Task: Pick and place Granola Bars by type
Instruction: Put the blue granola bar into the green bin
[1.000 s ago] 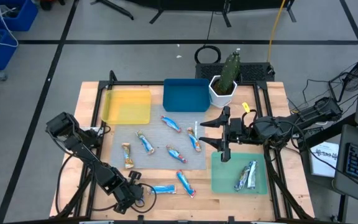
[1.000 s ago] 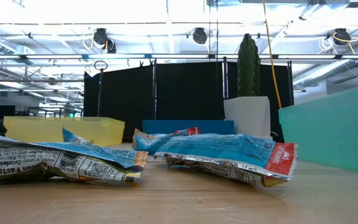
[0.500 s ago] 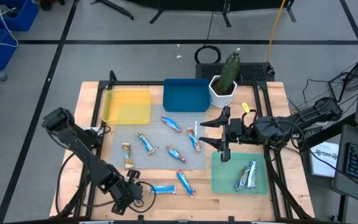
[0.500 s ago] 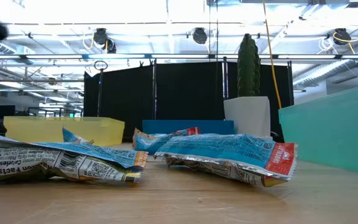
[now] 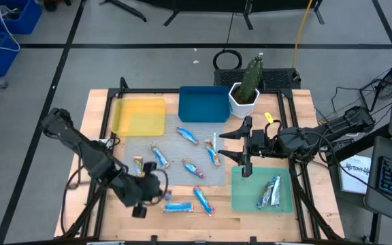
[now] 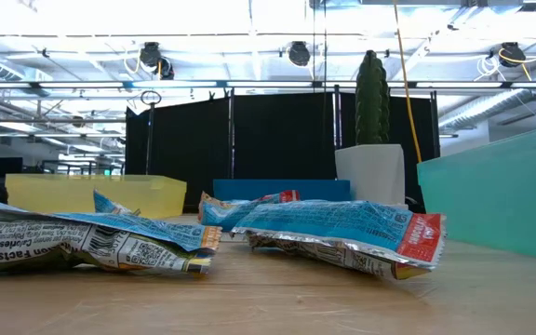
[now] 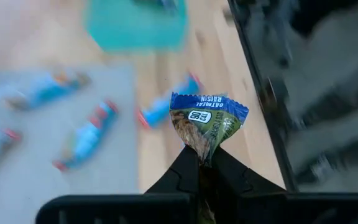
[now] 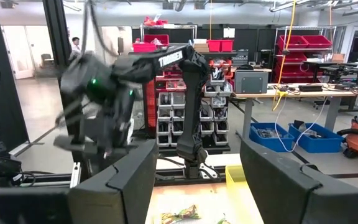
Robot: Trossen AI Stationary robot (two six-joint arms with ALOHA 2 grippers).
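Several blue-wrapped granola bars lie flat on the grey mat (image 5: 175,163), among them one (image 5: 193,168) mid-mat and two near the near edge (image 5: 177,206), (image 5: 203,199). In the low view two of them lie close by (image 6: 82,237), (image 6: 342,228). More bars (image 5: 271,192) lie in the green tray (image 5: 240,197). My left gripper (image 5: 145,194) hangs above the mat's near left corner, shut on a blue and brownish-green bar (image 7: 207,121). My right gripper (image 5: 233,148) hovers open by the green tray's far edge, its fingers wide apart (image 8: 194,180). My left gripper pinches the bar around its middle between its two fingertips. The wrapper stands out beyond the fingers, its ends free. The bar is lifted clear, with the mat and table well below it.
A yellow tray (image 5: 139,116) and a blue tray (image 5: 204,103) sit along the far edge, with a white pot holding a cactus (image 5: 245,95) beside them. Bare wood shows between the mat and the near edge (image 5: 216,218).
My left gripper has risen from low over the table's near left edge and moved toward the far edge, over the mat's near left corner, and its arm has swung with it. In the low view its dark shape climbs out of the picture. The bars on the mat have not moved.
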